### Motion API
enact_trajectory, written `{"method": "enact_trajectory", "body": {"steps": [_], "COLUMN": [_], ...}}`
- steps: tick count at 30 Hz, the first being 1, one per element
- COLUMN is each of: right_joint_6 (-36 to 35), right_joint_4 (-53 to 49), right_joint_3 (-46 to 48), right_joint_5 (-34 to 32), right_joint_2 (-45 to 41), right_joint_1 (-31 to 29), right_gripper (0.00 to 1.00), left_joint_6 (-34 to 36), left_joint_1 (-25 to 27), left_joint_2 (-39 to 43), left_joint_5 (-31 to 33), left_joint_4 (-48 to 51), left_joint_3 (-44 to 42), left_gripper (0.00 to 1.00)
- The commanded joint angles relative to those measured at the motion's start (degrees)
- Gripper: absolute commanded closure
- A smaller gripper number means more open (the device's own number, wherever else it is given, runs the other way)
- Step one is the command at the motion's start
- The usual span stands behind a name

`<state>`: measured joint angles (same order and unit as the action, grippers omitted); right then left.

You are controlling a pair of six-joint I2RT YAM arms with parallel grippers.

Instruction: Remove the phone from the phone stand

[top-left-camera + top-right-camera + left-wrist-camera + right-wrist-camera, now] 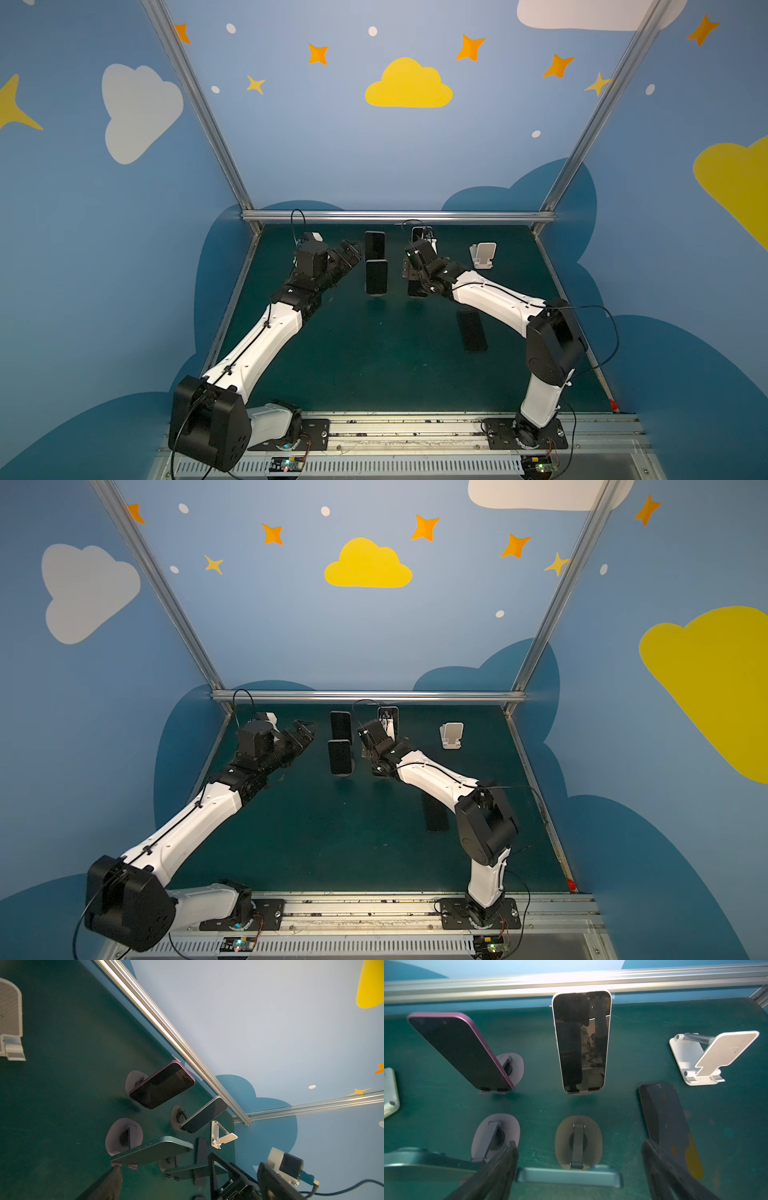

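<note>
Right wrist: right fingers (pixel 500 1172) wide astride phone (pixel 569 1176) in stand (pixel 578 1142); left fingers (pixel 106 1186) wide.

The left arm (pixel 257 345) and right arm (pixel 494 299) stretch forward, elbows bent, wrists angled inward. The left gripper (pixel 351 250) points toward the middle, jaws spread wide. The right gripper (pixel 579 1145) tilts downward, its fingers (pixel 502 1165) held apart.

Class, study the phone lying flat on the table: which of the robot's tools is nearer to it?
Right. The right tool hovers just back-left of the flat phone; the left tool is farther left, beyond the standing teal phone.
</note>
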<state>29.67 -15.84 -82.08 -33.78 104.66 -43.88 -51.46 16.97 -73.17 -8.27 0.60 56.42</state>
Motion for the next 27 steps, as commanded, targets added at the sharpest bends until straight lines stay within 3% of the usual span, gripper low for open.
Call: {"method": "enact_trajectory", "body": {"steps": [1,27], "right_joint_6": [1.09,2.1], "right_joint_4": [3.76,6.49], "right_joint_3": [1.07,3.62], "right_joint_5": [-0.93,2.84], "right_joint_2": [0.47,3.65], "right_joint_1": [-0.51,1.94], "right_gripper": [0.08,0.15], "left_joint_6": [-1.53,-2.15], "left_joint_1": [-0.29,-0.63], "left_joint_2": [-1.29,-3.21], "left_joint_5": [-1.98,-3.5], "left_joint_4": [-2.49,-3.59], "left_joint_3": [-0.75,-0.79], "left_gripper": [0.0,0.0]}}
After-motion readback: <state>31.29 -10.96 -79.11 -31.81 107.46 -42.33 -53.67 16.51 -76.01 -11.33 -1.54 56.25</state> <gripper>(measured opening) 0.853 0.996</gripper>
